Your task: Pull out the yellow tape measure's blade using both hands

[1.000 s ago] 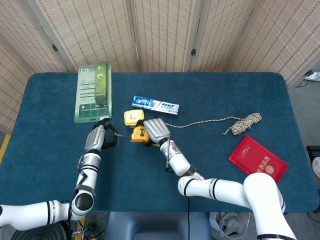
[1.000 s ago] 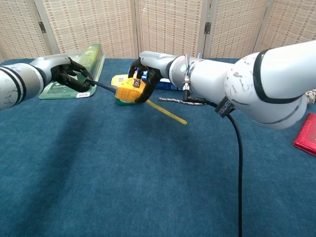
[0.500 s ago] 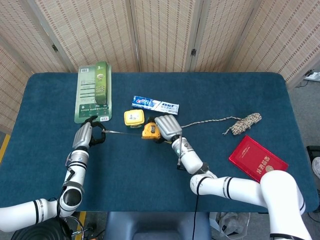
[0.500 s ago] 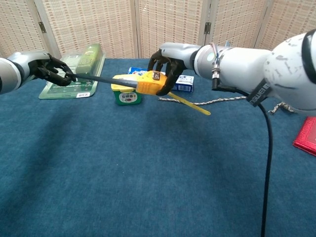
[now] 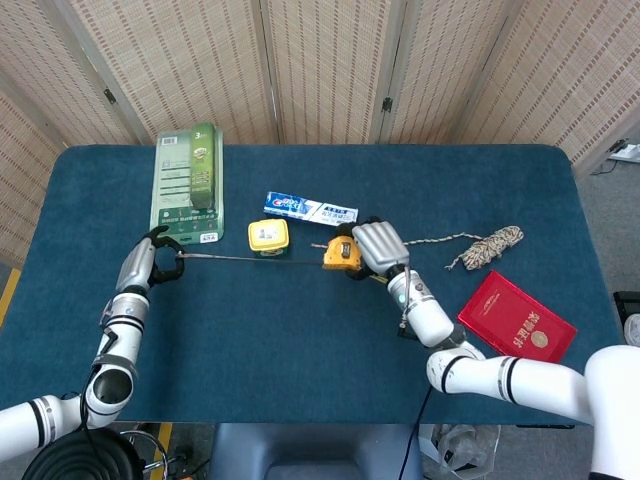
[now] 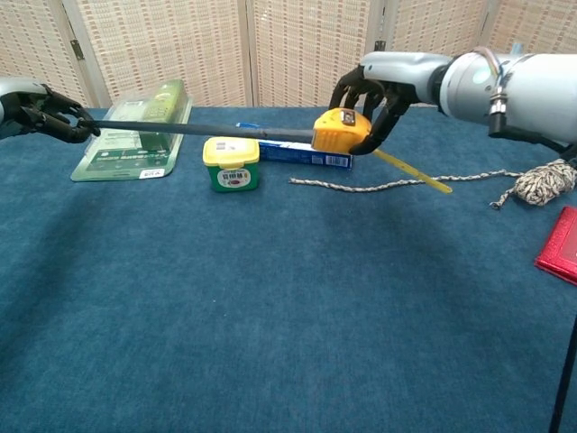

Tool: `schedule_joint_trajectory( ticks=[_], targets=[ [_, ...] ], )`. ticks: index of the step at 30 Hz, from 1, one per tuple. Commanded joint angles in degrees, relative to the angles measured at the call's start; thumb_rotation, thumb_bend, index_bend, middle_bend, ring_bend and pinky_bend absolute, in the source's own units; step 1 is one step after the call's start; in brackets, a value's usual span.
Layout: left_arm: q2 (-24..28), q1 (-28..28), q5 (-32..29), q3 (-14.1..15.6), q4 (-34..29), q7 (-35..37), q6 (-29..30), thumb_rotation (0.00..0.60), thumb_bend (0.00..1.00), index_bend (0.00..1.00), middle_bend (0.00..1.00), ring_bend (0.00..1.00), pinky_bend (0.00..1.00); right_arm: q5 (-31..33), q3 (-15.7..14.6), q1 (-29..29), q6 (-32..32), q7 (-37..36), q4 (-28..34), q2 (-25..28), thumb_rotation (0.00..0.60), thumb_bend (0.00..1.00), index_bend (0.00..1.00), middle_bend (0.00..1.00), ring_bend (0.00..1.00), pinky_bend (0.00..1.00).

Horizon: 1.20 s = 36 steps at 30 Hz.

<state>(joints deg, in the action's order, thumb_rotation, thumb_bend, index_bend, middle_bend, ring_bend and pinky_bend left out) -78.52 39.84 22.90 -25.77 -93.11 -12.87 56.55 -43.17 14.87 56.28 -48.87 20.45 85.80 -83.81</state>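
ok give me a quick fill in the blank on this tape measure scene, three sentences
1. The right hand holds the yellow ____ case.
2. The left hand pinches the end of the ____.
3. The small yellow-lidded jar sits under the blade, in front of the ____ box.

Missing words: tape measure; blade; toothpaste

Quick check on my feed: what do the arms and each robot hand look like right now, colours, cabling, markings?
Both arms are glossy white-grey with black joint bands. The left robot hand and right robot hand have silver-grey backs and black fingers. A black cable hangs from the right arm. No sleeves or readable markings show.
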Motion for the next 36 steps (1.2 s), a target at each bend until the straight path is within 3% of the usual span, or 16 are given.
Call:
schedule_joint_trajectory(
  ticks=[1,17,36],
  targets=[
    [1.88,-0.57,-0.34,0.57,0.2,0.73,-1.79,0.6,0.58,0.72,0.13,0.0,0.0,-2.07,-0.97,-1.23,-0.93,-0.12,1.75,2.25,0.6,0.27,0.56,0.48,0.39,0.18],
    [6.96,-0.88,-4.65,1.95,3.5,6.19,-9.99,0.6,0.58,0.72,0.13,0.0,0.0,-8.68,-2.68,-5.04,-4.0,-1.26,6.97,9.15,0.6,0.27,0.56,0.48,0.39,0.18],
    [8.57,0.68,-6.32,4.99,6.73,9.45,-14.15,0.6,0.58,0.72,0.13,0.0,0.0,-12.84,-2.96,-7.27,-4.28,-3.87,6.22,11.12,0.6,0.27,0.56,0.48,0.4,0.18]
  ],
)
